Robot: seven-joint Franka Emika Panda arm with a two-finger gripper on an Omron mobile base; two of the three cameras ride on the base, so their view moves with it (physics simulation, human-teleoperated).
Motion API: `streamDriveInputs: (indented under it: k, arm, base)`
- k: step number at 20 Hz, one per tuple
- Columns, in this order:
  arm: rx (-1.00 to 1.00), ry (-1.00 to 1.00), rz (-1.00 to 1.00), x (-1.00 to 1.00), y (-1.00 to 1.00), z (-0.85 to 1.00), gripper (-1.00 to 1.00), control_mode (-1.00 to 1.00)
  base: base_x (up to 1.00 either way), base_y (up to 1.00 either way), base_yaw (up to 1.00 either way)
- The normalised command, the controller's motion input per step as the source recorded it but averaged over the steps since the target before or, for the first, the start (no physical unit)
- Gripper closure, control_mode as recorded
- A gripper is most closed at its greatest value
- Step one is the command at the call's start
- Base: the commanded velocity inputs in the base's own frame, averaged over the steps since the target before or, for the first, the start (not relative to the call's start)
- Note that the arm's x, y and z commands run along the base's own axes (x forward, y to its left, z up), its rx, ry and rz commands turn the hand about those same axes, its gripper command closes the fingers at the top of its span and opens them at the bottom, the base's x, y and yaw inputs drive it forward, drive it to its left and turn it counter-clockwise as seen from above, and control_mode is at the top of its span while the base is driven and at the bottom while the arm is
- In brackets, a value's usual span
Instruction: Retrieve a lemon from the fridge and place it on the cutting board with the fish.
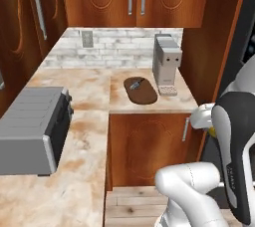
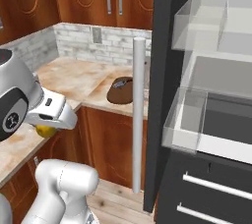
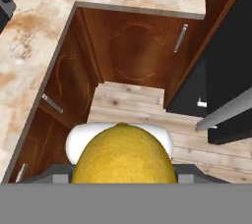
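open marble counter (image 1: 89, 89) lies left of the cutting board (image 1: 141, 91); a grey coffee machine (image 1: 166, 61) crowds its right edge. the fridge door (image 2: 160, 70) with its white handle (image 2: 139, 115) stands open, right of the approach.

Even, flat rendered light with barely any shadows or glare, slightly soft and pixelated, the round yellow lemon (image 3: 124, 153) looming large and close in the hand view.

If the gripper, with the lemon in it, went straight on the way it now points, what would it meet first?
Judging by the hand view, the gripper holding the lemon points down at the wooden floor before the lower cabinets. It would likely meet the floor first; depth is unclear.
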Motion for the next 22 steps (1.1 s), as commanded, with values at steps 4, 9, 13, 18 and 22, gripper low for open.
streamDriveInputs:
  k: [4, 9, 13, 18, 22]
  arm:
    - [0.00, 0.00, 0.00, 0.00, 0.00, 0.00, 1.00, 1.00]
    - [0.00, 0.00, 0.00, 0.00, 0.00, 0.00, 1.00, 1.00]
    - [0.00, 0.00, 0.00, 0.00, 0.00, 0.00, 1.00, 1.00]
    - [0.00, 0.00, 0.00, 0.00, 0.00, 0.00, 1.00, 1.00]
    - [0.00, 0.00, 0.00, 0.00, 0.00, 0.00, 1.00, 1.00]
  base:
    - [0.56, 0.24, 0.00]
    - [0.82, 0.13, -0.02]
    - [0.59, 0.19, -0.03]
    - [0.47, 0.27, -0.04]
    - [0.42, 0.30, -0.05]
